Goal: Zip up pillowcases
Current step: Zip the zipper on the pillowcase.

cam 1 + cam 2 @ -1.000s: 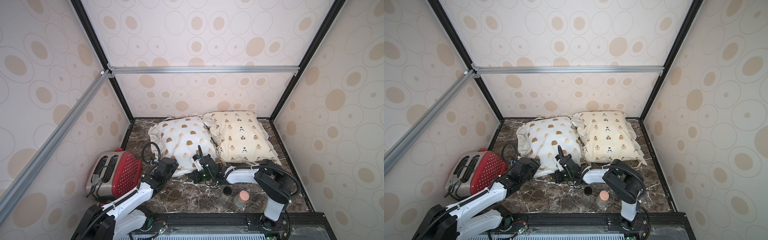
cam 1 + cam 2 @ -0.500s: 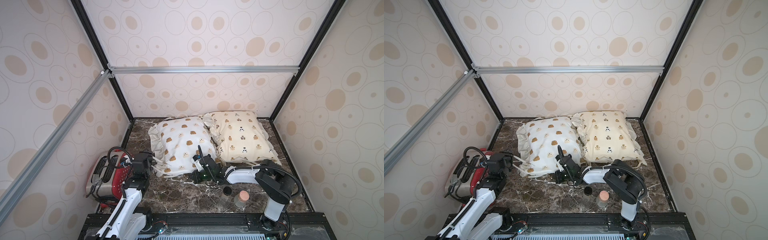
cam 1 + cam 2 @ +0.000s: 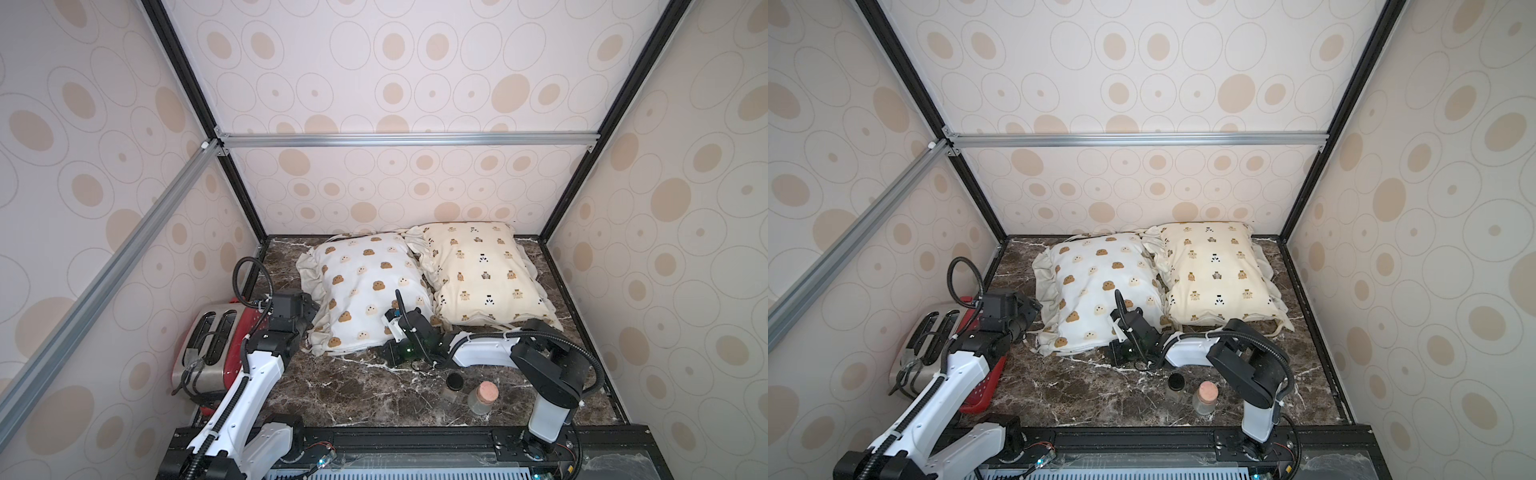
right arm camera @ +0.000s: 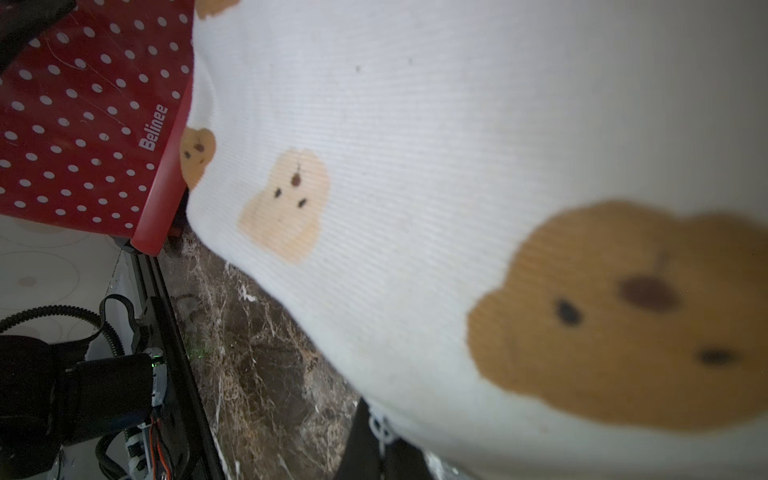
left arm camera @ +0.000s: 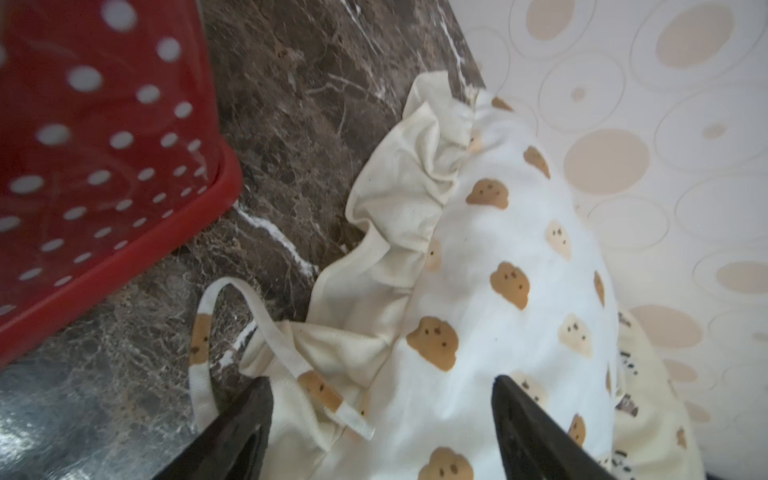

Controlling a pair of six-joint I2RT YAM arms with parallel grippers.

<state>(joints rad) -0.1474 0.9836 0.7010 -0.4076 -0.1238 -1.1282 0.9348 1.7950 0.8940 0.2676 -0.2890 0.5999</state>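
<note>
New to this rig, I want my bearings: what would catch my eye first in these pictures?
Two ruffle-edged pillows lie side by side on the dark marble table: a white pillowcase with brown and cream blob faces and a cream-yellow pillowcase with small bears and pandas. The left gripper stands open at the white one's corner; the right gripper is shut at its near edge.

The blob-face pillowcase (image 3: 365,291) was laid at the back of the tabletop (image 3: 353,395), with the bear pillowcase (image 3: 478,274) touching it on the right. A toaster (image 3: 212,345) was set to its left, nearer the front; two jars (image 3: 480,399) were stood together before both, rightward.
</note>
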